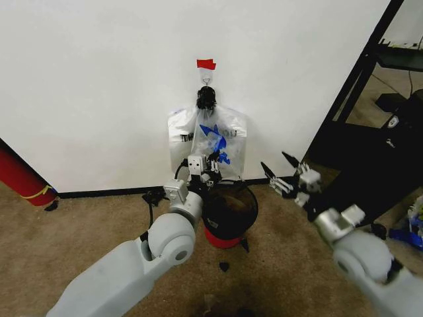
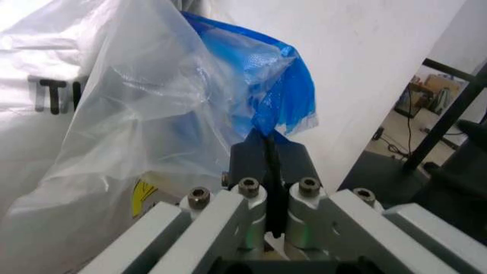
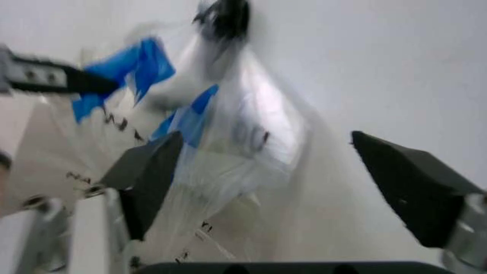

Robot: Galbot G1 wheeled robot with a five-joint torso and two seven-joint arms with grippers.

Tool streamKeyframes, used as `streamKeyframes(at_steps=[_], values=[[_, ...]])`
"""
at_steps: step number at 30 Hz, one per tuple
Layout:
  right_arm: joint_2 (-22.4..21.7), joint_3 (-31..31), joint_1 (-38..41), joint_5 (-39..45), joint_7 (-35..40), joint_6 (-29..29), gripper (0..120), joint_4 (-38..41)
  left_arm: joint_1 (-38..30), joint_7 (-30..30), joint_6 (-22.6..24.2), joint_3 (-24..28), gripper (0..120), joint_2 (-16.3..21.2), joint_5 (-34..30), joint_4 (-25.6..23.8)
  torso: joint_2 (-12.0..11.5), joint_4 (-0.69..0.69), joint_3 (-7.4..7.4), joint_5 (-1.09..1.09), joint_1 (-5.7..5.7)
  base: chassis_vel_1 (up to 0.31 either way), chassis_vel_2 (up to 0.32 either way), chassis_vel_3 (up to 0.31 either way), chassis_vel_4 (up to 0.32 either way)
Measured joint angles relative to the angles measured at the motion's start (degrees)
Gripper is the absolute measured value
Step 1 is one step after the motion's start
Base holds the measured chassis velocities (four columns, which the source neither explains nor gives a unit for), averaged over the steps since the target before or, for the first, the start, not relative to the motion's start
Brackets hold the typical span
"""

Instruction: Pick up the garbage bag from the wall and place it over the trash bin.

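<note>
The garbage bag (image 1: 210, 140) hangs against the white wall (image 1: 99, 79) from a small hook (image 1: 206, 80) just under a piece of red tape (image 1: 206, 64), bunched at a black knot (image 1: 206, 98). The left gripper (image 1: 213, 161) is raised at the bag's lower front; in the left wrist view its fingers (image 2: 268, 165) are pressed together, pinching a blue patch (image 2: 281, 91) of the thin plastic. Directly below the bag, on the brown carpet (image 1: 79, 224) near the black baseboard (image 1: 99, 192), stands the black mesh trash bin (image 1: 229, 209) with its red base. The right gripper (image 1: 285, 173) hovers beside the bin toward the black shelf frame (image 1: 350, 86), apart from the bag, its dark fingers (image 3: 148, 177) spread wide.
</note>
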Motion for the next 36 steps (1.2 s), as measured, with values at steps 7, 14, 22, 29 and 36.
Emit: streamKeyframes(at_steps=[7,14,22,29,36], values=[[0.7,-18.7,20.8,-8.0,-2.1,1.2,100,-10.9,0.1,-0.2,0.1,-0.3,0,-0.6,0.0,0.1,0.0,0.02,0.0,-0.01,0.0,0.0,0.0,0.0,0.0],[2.6,-27.4,29.9,-16.3,-4.4,2.9,100,-16.1,0.1,-0.3,0.2,-0.7,0,-1.2,0.0,0.0,0.0,-0.03,0.0,-0.02,0.0,0.0,0.0,0.0,0.0],[5.4,-30.3,35.1,-26.6,-5.0,5.2,100,-19.0,-0.3,-0.3,0.3,-0.6,0,-1.3,-0.3,-0.1,0.0,-0.01,0.0,-0.02,0.0,0.0,0.0,0.0,0.0],[6.5,-32.8,37.1,-29.3,-6.6,5.2,79,-20.9,-0.5,-0.5,0.4,-0.4,0,-1.8,-0.7,-0.1,0.0,-0.02,-0.01,-0.02,0.0,0.0,0.0,0.0,0.0],[6.7,-33.0,36.3,-28.1,-6.9,3.7,53,-21.3,-0.7,-0.9,0.4,-0.6,0,-1.6,-1.3,-0.2,0.0,-0.02,-0.01,-0.01,-0.01,0.0,0.0,0.0,0.0]])
